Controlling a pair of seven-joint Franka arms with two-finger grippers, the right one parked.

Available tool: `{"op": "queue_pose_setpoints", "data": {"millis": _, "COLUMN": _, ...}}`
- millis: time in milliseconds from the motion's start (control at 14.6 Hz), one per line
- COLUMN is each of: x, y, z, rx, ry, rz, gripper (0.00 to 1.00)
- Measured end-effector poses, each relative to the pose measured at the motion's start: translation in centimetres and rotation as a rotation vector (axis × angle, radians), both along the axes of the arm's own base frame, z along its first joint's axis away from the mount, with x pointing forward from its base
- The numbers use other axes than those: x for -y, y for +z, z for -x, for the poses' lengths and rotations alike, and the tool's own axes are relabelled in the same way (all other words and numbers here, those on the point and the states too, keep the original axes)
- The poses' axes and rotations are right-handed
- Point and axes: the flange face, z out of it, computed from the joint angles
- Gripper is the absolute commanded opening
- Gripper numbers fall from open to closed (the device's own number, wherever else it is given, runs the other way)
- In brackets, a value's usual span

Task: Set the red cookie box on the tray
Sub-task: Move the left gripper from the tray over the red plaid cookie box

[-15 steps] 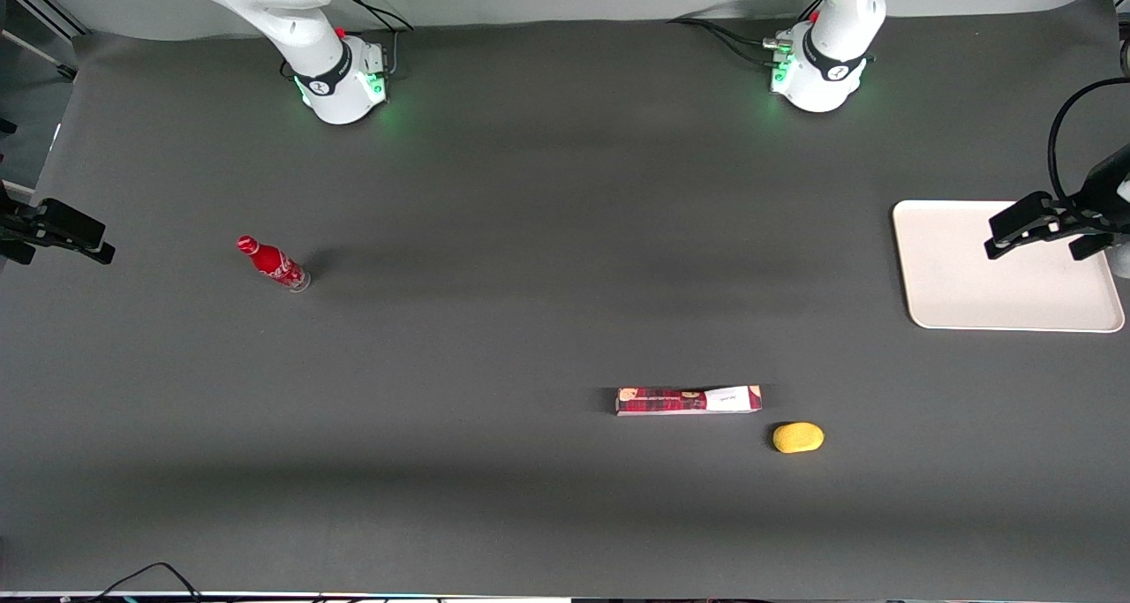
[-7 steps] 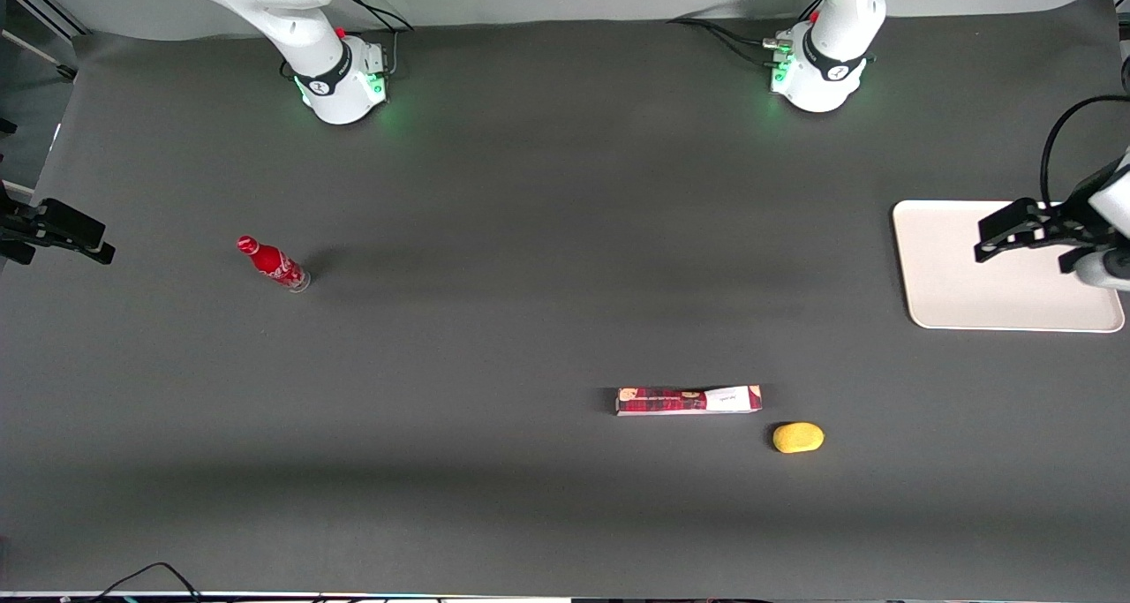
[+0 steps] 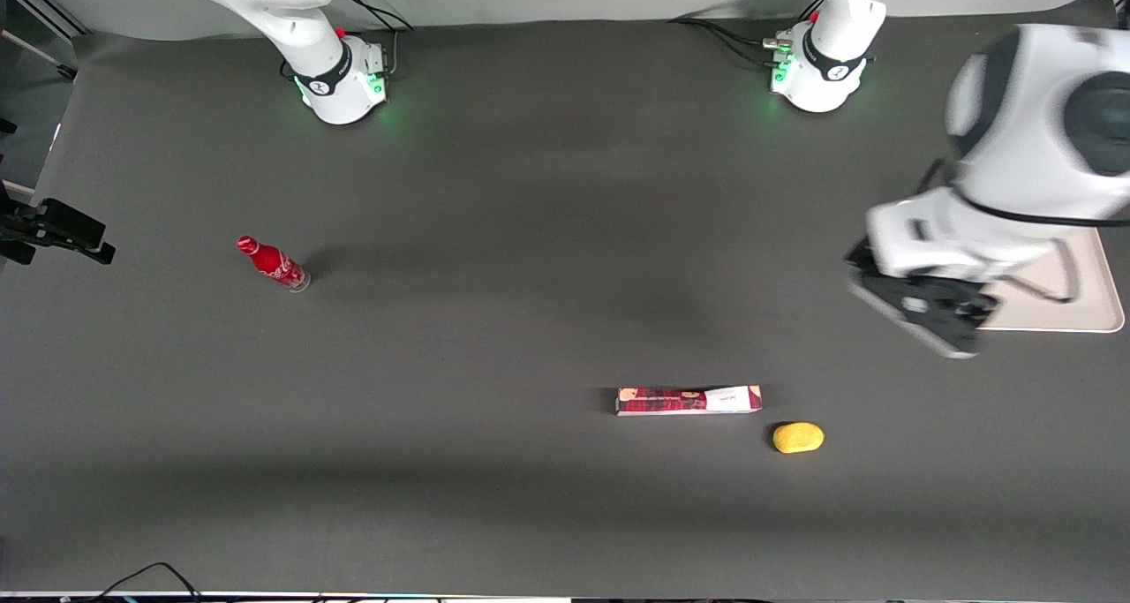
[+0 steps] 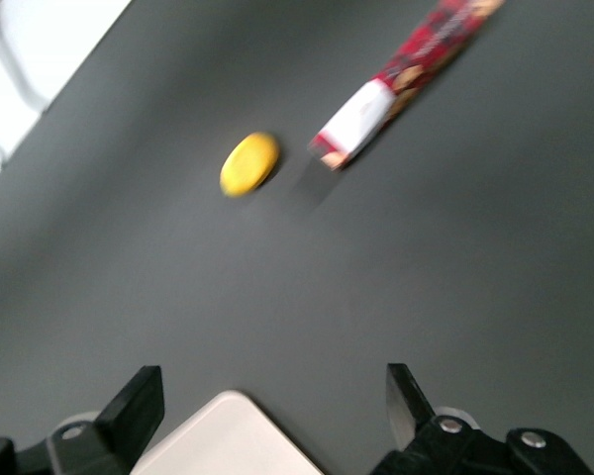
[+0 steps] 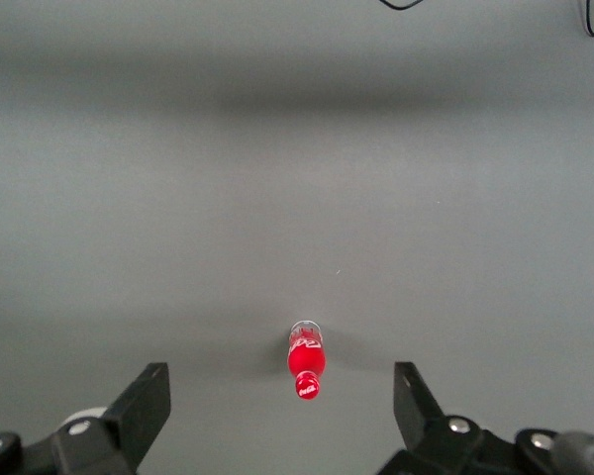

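The red cookie box (image 3: 689, 400) lies flat on the dark table, long and narrow, with its white label patch at the end toward the tray; it also shows in the left wrist view (image 4: 406, 79). The cream-white tray (image 3: 1093, 298) sits toward the working arm's end of the table, mostly covered by the arm. My gripper (image 3: 918, 310) hangs above the tray's corner (image 4: 228, 440) that is closest to the box, well apart from the box. In the wrist view the gripper (image 4: 272, 406) is open, with nothing held between its fingers.
A yellow oval object (image 3: 798, 437) lies beside the box's label end, slightly nearer the front camera, also seen from the wrist (image 4: 248, 163). A small red bottle (image 3: 272, 263) lies toward the parked arm's end of the table.
The working arm has swung in from the table's end, bringing the gripper from above the tray's middle to above its box-side corner. The box, yellow object and bottle have not moved.
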Motion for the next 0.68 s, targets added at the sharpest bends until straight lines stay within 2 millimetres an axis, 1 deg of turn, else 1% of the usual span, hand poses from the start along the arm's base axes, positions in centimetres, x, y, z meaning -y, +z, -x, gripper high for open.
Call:
{"op": "queue_pose_setpoints", "data": {"millis": 68, "x": 2.1, "y": -0.1, "z": 0.4, "rx": 0.004, "ry": -0.087, "rz": -0.001, "gripper": 1.00}}
{"op": "queue_pose_setpoints", "data": {"millis": 137, "x": 3.7, "y": -0.2, "z": 0.6, "rx": 0.007, "ry": -0.177, "rz": 0.003, "gripper": 1.00}}
{"op": "queue_pose_setpoints", "data": {"millis": 273, "x": 5.8, "y": -1.4, "z": 0.7, "rx": -0.006, "ry": -0.353, "rz": 0.009, "gripper": 1.00}}
{"op": "queue_pose_setpoints", "data": {"millis": 410, "x": 7.3, "y": -4.1, "z": -0.1, "rx": -0.018, "ry": -0.459, "rz": 0.022, "gripper": 1.00}}
{"op": "queue_pose_setpoints", "data": {"millis": 547, "x": 8.7, "y": -7.8, "z": -1.3, "rx": -0.024, "ry": -0.526, "rz": 0.043, "gripper": 1.00}}
{"op": "queue_pose_setpoints", "data": {"millis": 683, "x": 10.3, "y": -11.6, "z": -2.1, "rx": -0.038, "ry": -0.560, "rz": 0.067, "gripper": 1.00}}
